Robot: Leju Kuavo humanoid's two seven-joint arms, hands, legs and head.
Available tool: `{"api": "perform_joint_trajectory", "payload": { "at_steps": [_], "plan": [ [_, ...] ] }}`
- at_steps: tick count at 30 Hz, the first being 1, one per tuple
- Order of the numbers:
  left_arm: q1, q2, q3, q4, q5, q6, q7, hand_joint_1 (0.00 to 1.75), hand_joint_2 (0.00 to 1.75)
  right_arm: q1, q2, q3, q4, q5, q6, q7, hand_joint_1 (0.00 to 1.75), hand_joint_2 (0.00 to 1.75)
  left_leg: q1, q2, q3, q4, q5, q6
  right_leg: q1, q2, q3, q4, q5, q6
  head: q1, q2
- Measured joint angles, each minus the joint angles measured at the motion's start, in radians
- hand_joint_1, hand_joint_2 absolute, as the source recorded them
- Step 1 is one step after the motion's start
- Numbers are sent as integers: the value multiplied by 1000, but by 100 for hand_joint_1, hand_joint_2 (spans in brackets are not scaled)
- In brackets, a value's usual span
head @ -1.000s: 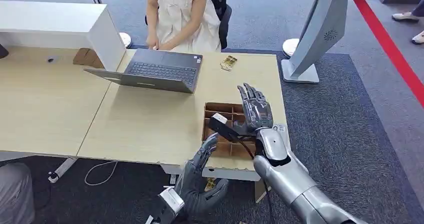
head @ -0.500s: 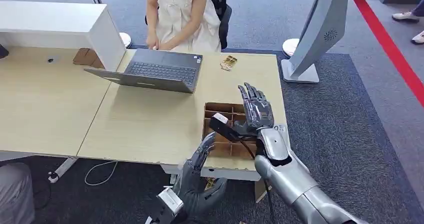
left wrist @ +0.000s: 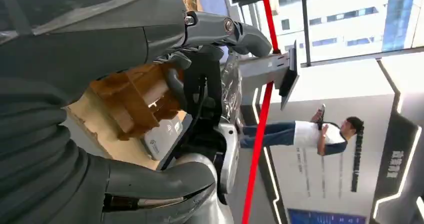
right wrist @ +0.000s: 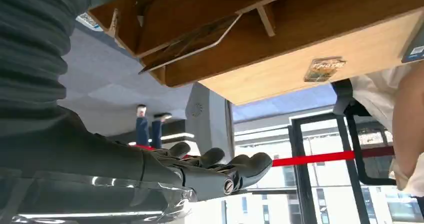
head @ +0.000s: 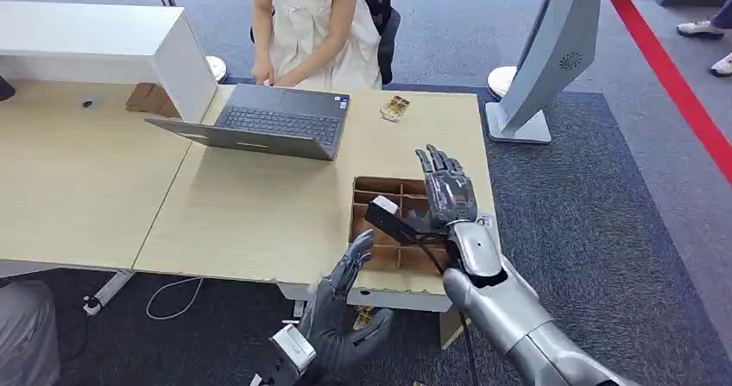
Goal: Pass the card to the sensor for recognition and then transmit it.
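Big picture first: a wooden desk (head: 259,205) runs across the head view, a person (head: 315,23) seated at its far side behind an open laptop (head: 268,123). At the near right edge sits a cardboard tray (head: 388,230) split into compartments.

Right hand (head: 444,192) hovers above that tray, fingers stretched flat and apart, nothing gripped in them. A dark boxy unit (head: 388,218) with a cable juts out beside its wrist; it may be the sensor, though that is a guess.

Left hand (head: 345,317) hangs below the desk edge, fingers loosely apart, holding nothing that shows.

Now the card. A small patterned card (head: 394,107) lies on the desk near the far edge, right of the laptop, well apart from both hands. The right wrist view catches it too, flat on the wood. Whether the tray holds more cards, I cannot tell.

Expect it to be thin, light, stiff and slick, lying flush. Pinching straight down looks awkward; better to catch an edge between thumb and finger, firmly.
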Motion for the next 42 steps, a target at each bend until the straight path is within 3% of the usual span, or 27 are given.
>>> {"api": "perform_joint_trajectory", "payload": {
  "at_steps": [37, 38, 39, 42],
  "plan": [
    [4, 14, -5, -33, -16, -2, 26, 0, 175, 15, -25, 2, -19, -18, 10, 3, 0, 175, 0, 0, 0, 0, 0, 0, 0, 0, 0, 0, 0, 0, 0, 0],
    [4, 14, -5, -33, -16, -1, 26, 0, 175, 15, -25, 3, -19, -18, 10, 2, 37, 175, 0, 0, 0, 0, 0, 0, 0, 0, 0, 0, 0, 0, 0, 0],
    [4, 14, -5, -33, -16, 1, 26, 0, 175, 15, -25, 3, -19, -18, 10, 2, 168, 175, 0, 0, 0, 0, 0, 0, 0, 0, 0, 0, 0, 0, 0, 0],
    [4, 14, -5, -33, -16, 5, 26, 0, 175, 14, -25, 5, -19, -21, 9, -2, 175, 175, 0, 0, 0, 0, 0, 0, 0, 0, 0, 0, 0, 0, 0, 0]
  ]
}}
